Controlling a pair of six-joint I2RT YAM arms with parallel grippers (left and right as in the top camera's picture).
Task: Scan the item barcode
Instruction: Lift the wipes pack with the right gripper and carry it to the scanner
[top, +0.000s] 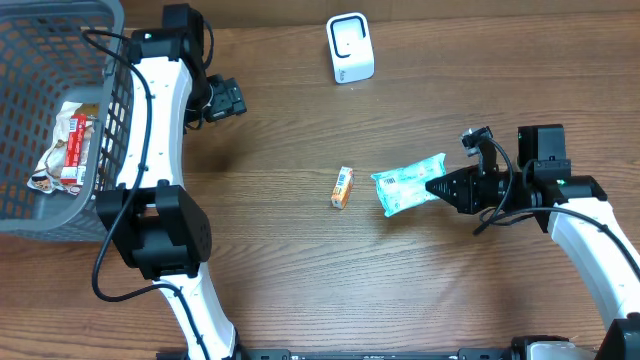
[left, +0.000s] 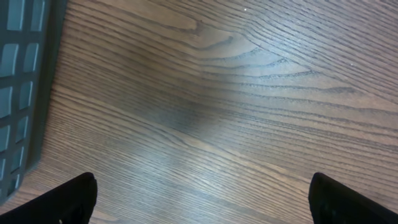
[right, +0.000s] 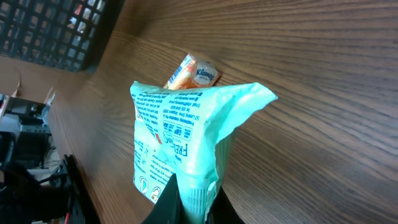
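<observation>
Pouch (right: 176, 144) text legible, right-wrist view only

Both arms are built of white, rounded link shells joined by black cylindrical joint housings, as is seen on the left arm (top: 150, 130) and the right arm (top: 590, 225). Black cables (top: 147, 100) are run loosely along the links behind each tool, and a small green light (top: 562, 182) is shown on the black housing behind the right gripper (top: 432, 187). Both it and the left gripper (top: 222, 100) are finished in matt black, the left one's fingers (left: 68, 199) appearing as blunt dark wedges.
</observation>
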